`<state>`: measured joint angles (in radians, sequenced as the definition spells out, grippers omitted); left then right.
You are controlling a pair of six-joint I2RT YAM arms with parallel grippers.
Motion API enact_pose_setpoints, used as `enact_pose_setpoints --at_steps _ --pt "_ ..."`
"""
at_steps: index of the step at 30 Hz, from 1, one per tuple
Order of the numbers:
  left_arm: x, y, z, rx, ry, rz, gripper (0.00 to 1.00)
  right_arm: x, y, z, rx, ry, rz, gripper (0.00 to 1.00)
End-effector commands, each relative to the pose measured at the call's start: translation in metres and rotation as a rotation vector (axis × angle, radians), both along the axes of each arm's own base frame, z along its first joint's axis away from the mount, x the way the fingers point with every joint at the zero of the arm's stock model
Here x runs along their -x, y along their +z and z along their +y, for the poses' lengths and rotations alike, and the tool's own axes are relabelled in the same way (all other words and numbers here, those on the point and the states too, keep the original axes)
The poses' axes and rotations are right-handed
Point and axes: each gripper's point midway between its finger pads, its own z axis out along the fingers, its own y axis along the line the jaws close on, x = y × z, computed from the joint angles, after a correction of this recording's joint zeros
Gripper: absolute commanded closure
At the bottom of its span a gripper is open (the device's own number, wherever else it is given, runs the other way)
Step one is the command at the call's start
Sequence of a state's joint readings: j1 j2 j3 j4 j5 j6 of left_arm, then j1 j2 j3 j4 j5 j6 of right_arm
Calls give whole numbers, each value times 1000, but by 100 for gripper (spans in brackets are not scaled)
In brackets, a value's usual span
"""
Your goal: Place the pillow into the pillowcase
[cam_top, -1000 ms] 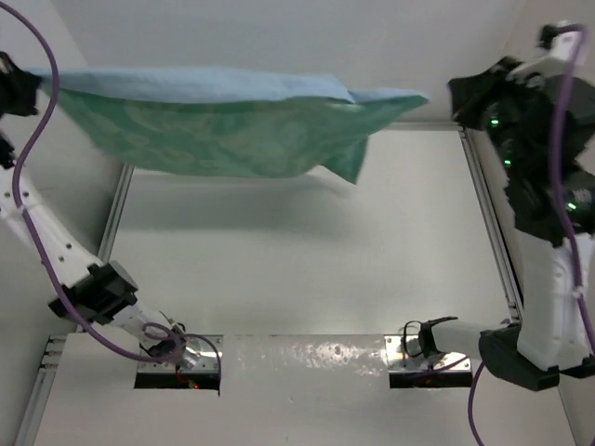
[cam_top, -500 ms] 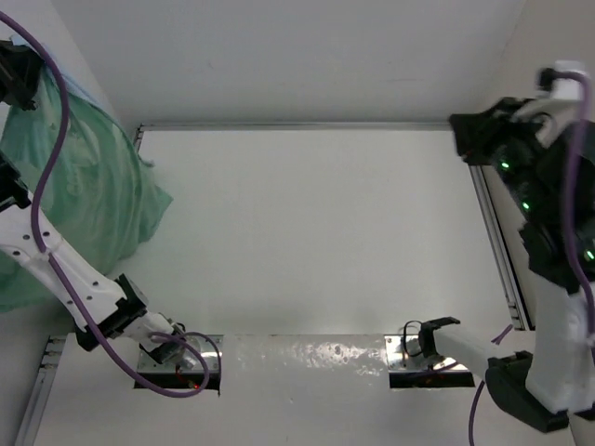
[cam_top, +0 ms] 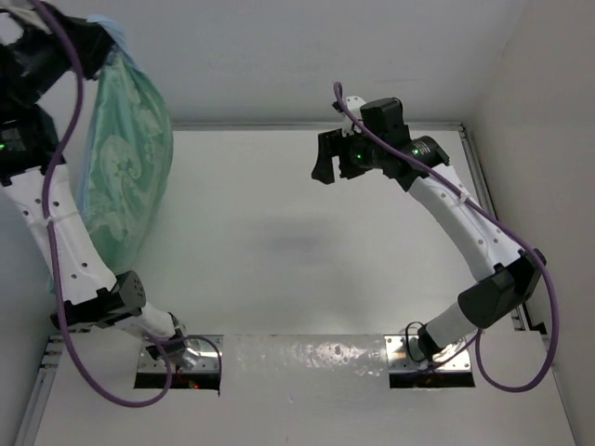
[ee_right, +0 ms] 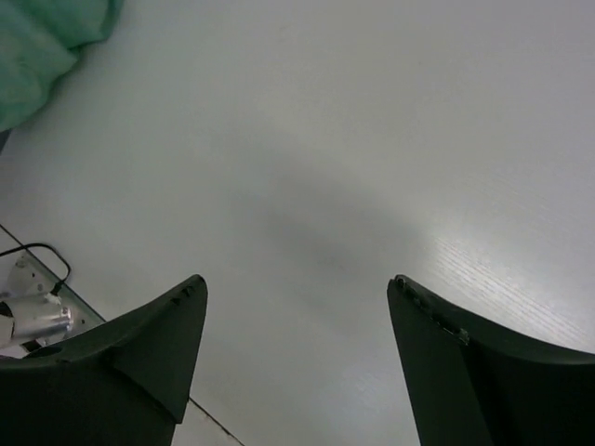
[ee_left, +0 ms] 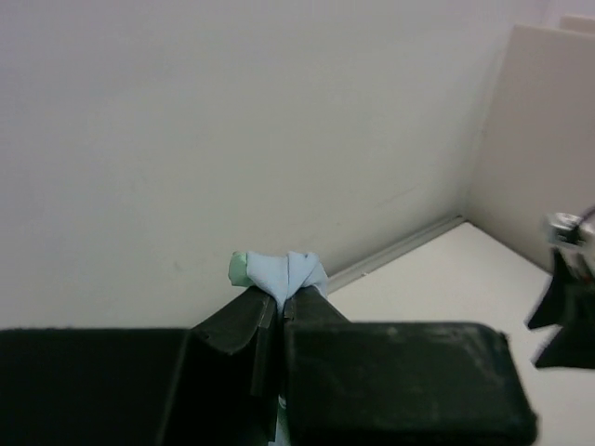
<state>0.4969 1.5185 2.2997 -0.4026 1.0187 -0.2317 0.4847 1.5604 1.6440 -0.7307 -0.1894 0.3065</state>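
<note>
The sea-green pillowcase (cam_top: 125,158) hangs in a long drape at the far left, above the table's left edge. My left gripper (cam_top: 93,42) is shut on its top. In the left wrist view a bunch of light blue pillowcase cloth (ee_left: 279,271) sticks out between the shut left gripper (ee_left: 282,302) tips. My right gripper (cam_top: 325,163) hovers over the back middle of the table, open, with nothing between its fingers. The right wrist view shows the right gripper (ee_right: 297,283) over bare table and a corner of the pillowcase (ee_right: 37,46) at the upper left. The pillow is out of view.
The white table (cam_top: 297,242) has metal rails (cam_top: 297,124) along its back and sides and white walls around it. Two metal base plates (cam_top: 432,364) sit at the near edge. The right arm's elbow (cam_top: 497,293) stands by the right rail.
The right gripper opened and let go of the pillowcase, then swung from the far right to over the table. The pillowcase dropped from stretched flat to hanging from the left gripper alone.
</note>
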Motion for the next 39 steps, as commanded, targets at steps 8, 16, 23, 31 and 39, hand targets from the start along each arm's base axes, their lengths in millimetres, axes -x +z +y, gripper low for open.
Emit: enact_pose_setpoints --at_steps 8,16,23,31,39 --pt "-72 -159 -176 -417 75 284 100 6 48 50 -72 52 -219 11" --pt "2 -127 -320 -438 -263 144 100 21 7 -74 88 -322 -182 3" --pt "88 -127 -383 -593 -377 -10 100 53 40 -156 145 -491 -277 1" --pt "76 -176 -397 -680 -281 57 0 51 5 -156 205 -510 -137 1" --pt "-78 -159 -199 -419 200 301 0 33 -16 -197 347 -622 46 4"
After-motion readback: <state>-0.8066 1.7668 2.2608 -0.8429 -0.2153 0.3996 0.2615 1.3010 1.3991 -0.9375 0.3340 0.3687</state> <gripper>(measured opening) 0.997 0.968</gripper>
